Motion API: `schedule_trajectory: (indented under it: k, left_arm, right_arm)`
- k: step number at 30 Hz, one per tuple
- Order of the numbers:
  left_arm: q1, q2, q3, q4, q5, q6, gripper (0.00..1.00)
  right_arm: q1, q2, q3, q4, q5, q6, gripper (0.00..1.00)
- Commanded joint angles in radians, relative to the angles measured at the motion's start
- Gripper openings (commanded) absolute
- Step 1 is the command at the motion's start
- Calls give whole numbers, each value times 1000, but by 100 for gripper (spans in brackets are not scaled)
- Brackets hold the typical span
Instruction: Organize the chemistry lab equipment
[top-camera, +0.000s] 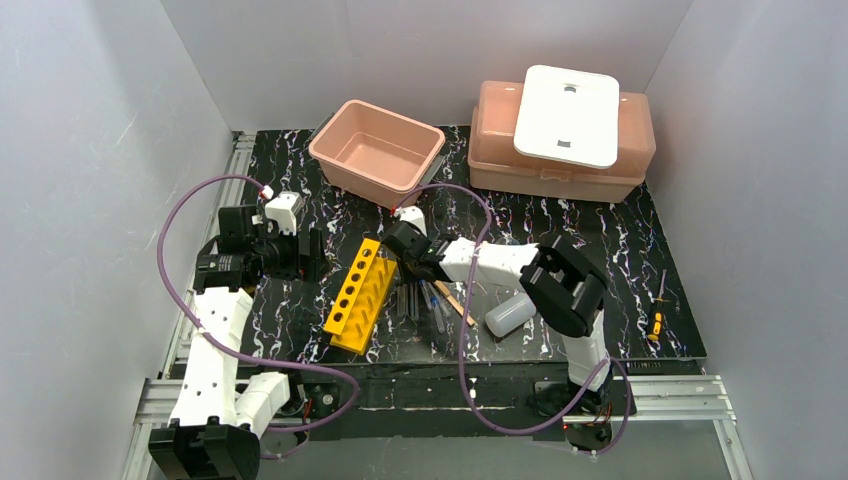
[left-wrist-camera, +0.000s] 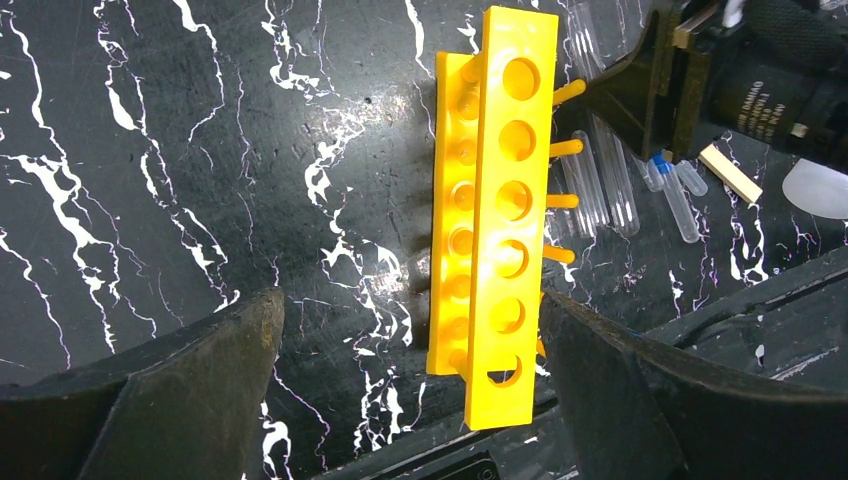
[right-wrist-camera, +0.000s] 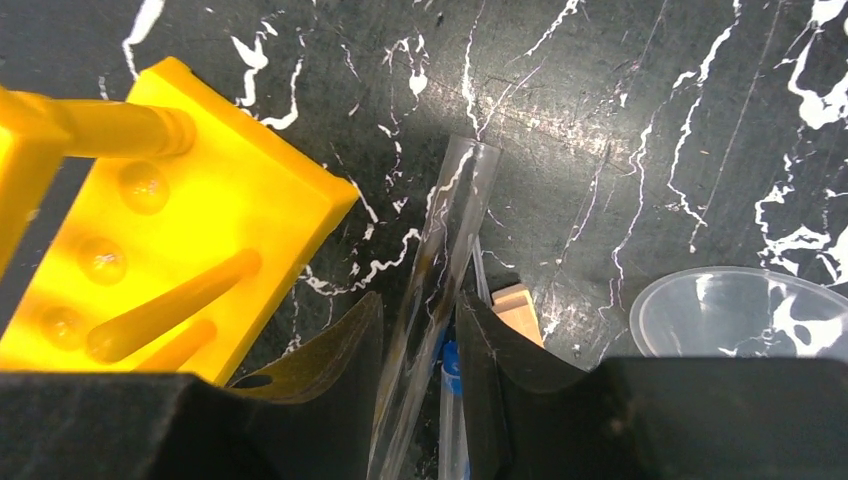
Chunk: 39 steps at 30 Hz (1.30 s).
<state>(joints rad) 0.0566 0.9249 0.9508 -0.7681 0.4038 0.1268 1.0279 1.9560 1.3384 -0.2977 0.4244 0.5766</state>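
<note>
The yellow holed test-tube rack (top-camera: 362, 293) lies on the black marbled table; it also shows in the left wrist view (left-wrist-camera: 500, 220) and the right wrist view (right-wrist-camera: 170, 230). My left gripper (top-camera: 305, 257) is open and empty, with its fingers (left-wrist-camera: 180, 390) apart in the air, left of the rack. My right gripper (top-camera: 405, 245) is closing on a clear glass tube (right-wrist-camera: 440, 270) just right of the rack. More glass tubes (left-wrist-camera: 600, 180), a blue-tipped pipette (left-wrist-camera: 675, 195) and the wooden stick (left-wrist-camera: 730, 172) lie beside it. A small clear beaker (right-wrist-camera: 740, 310) and the squeeze bottle (top-camera: 510, 313) lie to the right.
An open pink tub (top-camera: 378, 150) stands at the back centre. A closed pink tub (top-camera: 635, 150) with a white lid (top-camera: 568, 115) on top stands at the back right. A small yellow-and-black tool (top-camera: 655, 322) lies near the table's right edge.
</note>
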Motion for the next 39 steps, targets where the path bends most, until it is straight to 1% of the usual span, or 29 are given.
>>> schedule_trajectory:
  k: [1, 5, 8, 17, 22, 24, 27, 30, 32, 33, 36, 39]
  left_arm:
    - [-1, -34, 22, -23, 26, 18, 100]
    - [0, -41, 21, -21, 38, 15, 99]
    - [-1, -40, 19, -22, 42, 14, 99]
    - [-1, -52, 1, -16, 47, 15, 99]
    - [0, -57, 13, -8, 36, -4, 100]
    - [0, -60, 15, 11, 2, -17, 99]
    - [-1, -64, 37, 21, 14, -26, 99]
    - [-1, -73, 65, 25, 83, -63, 99]
    - [-1, -86, 71, 47, 152, -98, 100]
    - [-1, -93, 71, 58, 191, -112, 100]
    - [0, -107, 70, 58, 346, -112, 99]
    - [-1, -130, 98, 40, 506, -81, 100]
  right_arm:
    - [0, 39, 42, 2, 26, 9, 40]
    - [1, 61, 50, 5, 31, 3, 39]
    - [0, 72, 53, 3, 37, 4, 35]
    - [0, 43, 50, 13, 67, -26, 19]
    - [0, -28, 80, 9, 73, -46, 13]
    - [0, -75, 92, -1, 78, -39, 10]
    - [1, -167, 81, 23, 72, -38, 7]
    - [2, -276, 31, 92, 53, -57, 5]
    - [4, -347, -7, 152, 36, -76, 2]
    - [7, -382, -24, 191, 20, -90, 1]
    - [23, -475, -76, 341, -22, -135, 1]
    - [47, -524, -63, 414, -63, -172, 1]
